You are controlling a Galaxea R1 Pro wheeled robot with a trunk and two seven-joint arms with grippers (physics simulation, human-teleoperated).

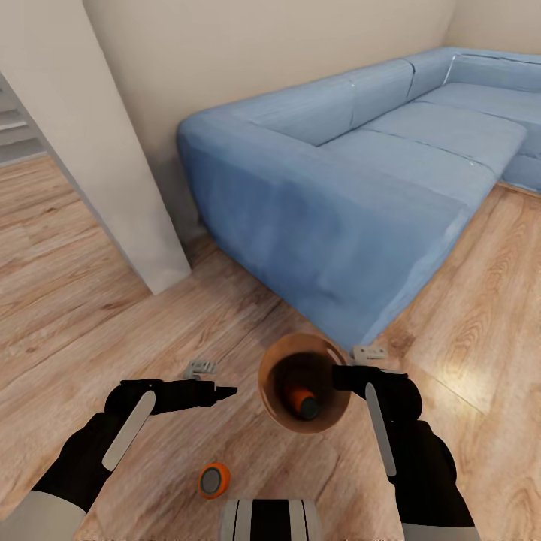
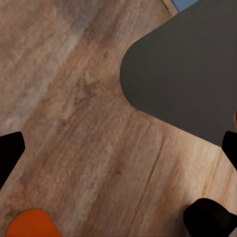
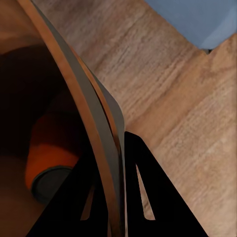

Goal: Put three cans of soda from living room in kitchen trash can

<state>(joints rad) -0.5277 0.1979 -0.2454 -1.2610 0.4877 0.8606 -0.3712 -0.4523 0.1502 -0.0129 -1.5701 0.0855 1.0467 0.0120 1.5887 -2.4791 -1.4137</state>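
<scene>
My right gripper is shut on the rim of the brown wooden trash can and holds it tilted above the plank floor. The right wrist view shows the thin wall pinched in that gripper. An orange soda can lies inside the bucket, its grey top showing. A second orange can stands on the floor close to my trunk, and its edge shows in the left wrist view. My left gripper hovers open and empty left of the bucket. The dark blue can is out of view.
A blue corner sofa fills the space ahead and to the right. A pale wall pillar stands at the left. Open plank floor stretches left of it.
</scene>
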